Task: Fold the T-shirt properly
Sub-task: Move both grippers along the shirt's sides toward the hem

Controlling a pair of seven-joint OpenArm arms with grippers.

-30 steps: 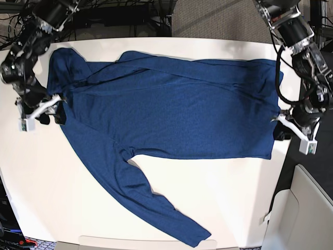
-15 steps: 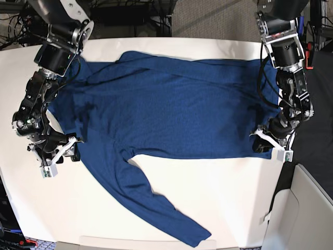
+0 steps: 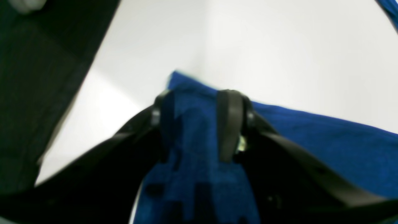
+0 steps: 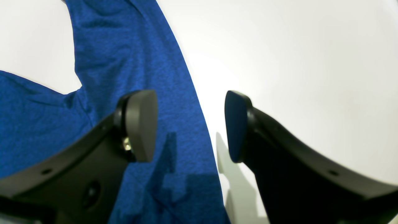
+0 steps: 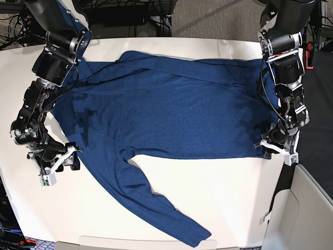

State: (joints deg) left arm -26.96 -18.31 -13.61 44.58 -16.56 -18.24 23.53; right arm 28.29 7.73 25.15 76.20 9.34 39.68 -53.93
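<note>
- Shirt of dark navy heathered knit, long-sleeved (image 5: 182,109), lies spread on the white flat-topped desk (image 5: 234,208), its body across the middle and upper part, one sleeve trailing diagonally toward the near edge.
- Progress looks early: folded layers seem to lie along the upper edge and at the left of the view, but the body is broad and the long sleeve sticks out. Tucking that sleeve in and folding the body smaller appear to remain.
- Left black pincer with rounded fingertips (image 3: 199,124), on the view's right, stands apart over the shirt's lower corner, gripping nothing visible.
- Right black pincer of the same shape (image 4: 191,126), on the view's left, is also apart, its fingers either side of the cloth's outer edge, nothing clamped.
- The sleeve's cuff lies near the desk's near edge; the lower right corner is close to the side edge.
- White surface beside the sleeve, both sides, gives the arms room to move.
</note>
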